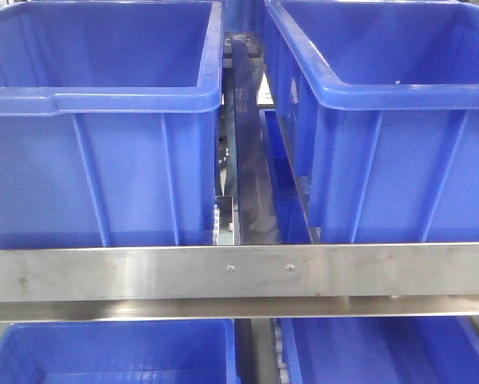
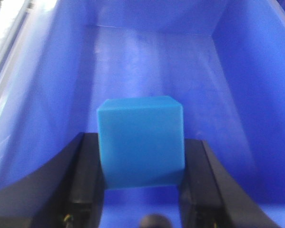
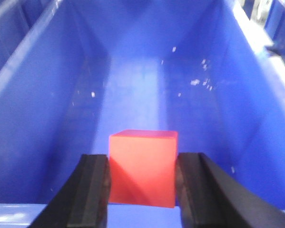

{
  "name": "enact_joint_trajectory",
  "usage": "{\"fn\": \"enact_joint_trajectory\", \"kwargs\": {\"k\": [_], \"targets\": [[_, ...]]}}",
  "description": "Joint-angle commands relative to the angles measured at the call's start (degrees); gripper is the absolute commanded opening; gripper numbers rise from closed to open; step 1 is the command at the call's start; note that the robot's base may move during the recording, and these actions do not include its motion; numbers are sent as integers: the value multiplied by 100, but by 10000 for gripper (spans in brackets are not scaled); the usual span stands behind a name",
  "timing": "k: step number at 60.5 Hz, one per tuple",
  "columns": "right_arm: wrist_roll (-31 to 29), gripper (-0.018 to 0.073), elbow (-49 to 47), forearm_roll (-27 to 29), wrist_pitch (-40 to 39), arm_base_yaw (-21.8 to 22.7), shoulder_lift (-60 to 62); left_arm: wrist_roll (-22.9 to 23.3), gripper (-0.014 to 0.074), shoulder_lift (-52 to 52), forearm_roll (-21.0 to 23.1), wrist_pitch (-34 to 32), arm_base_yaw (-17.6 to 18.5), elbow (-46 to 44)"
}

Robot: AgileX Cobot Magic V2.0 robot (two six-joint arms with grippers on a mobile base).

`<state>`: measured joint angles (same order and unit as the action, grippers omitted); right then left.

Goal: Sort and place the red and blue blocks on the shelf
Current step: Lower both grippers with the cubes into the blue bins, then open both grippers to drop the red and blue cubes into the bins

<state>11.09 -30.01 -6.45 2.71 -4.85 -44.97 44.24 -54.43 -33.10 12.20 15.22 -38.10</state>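
1. The left gripper (image 2: 141, 190) has two black fingers (image 2: 83, 190) with a matte finish, broad at the base and curving inward toward flat inner pads.
2. Small brass-coloured spots show on the left finger at about 7 o'clock in the left wrist view.
3. A dark rounded knob (image 2: 153, 222) sits at 6 o'clock between those fingers.
4. The right gripper (image 3: 141, 190) has the same black, curved fingers (image 3: 90, 194), each with a slightly lighter, flat inner face.

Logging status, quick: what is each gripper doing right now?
Left gripper: closed on the blue block.
Right gripper: closed on the red block.
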Motion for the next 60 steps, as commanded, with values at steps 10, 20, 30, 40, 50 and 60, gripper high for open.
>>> {"fn": "enact_joint_trajectory", "kwargs": {"k": [10, 20, 30, 40, 50, 60], "targets": [[-9, 50, -229, -83, -672, 28, -78, 6, 125, -387, -71, -522, 18, -395], [-9, 50, -229, -58, -683, 28, -78, 6, 124, -422, -71, -573, 18, -395], [-9, 50, -229, -58, -745, 28, -78, 6, 124, -422, -71, -736, 18, -395], [-9, 50, -229, -58, -803, 28, -78, 6, 124, -422, -71, -836, 18, -395], [-9, 52, -229, -48, -890, 28, -99, 6, 125, -422, -71, -836, 18, -395], [-9, 146, -229, -48, -890, 28, -105, 6, 138, -422, -59, -878, 18, -395]]}}
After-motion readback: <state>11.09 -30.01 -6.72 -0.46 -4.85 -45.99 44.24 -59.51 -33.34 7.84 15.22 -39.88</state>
